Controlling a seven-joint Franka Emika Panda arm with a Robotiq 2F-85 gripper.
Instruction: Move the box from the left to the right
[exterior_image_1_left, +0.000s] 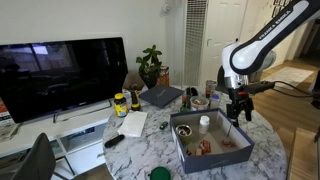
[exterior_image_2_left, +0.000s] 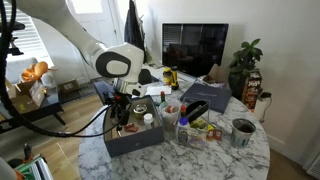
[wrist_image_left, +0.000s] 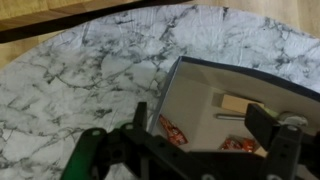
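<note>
The box (exterior_image_1_left: 212, 148) is a large shallow open-top tray with grey-blue walls on the marble table, also seen in an exterior view (exterior_image_2_left: 136, 141) and the wrist view (wrist_image_left: 200, 72). It holds red snack packets (wrist_image_left: 172, 128), a small wooden block (wrist_image_left: 240, 103), a white bottle (exterior_image_1_left: 204, 122) and a dark bowl (exterior_image_1_left: 183, 129). My gripper (exterior_image_1_left: 237, 113) hangs just above one side of the box, also seen in an exterior view (exterior_image_2_left: 122, 110). In the wrist view the gripper (wrist_image_left: 203, 128) is open and empty, one finger near the box wall and the other over the inside.
A dark lid (exterior_image_1_left: 160, 96) lies behind the box, with a yellow-labelled bottle (exterior_image_1_left: 120, 104), a plant (exterior_image_1_left: 151, 66) and a large TV (exterior_image_1_left: 62, 72). In an exterior view a tin cup (exterior_image_2_left: 241, 131) and cluttered items (exterior_image_2_left: 200, 127) stand beside the box. The table edge (exterior_image_1_left: 270, 150) is close.
</note>
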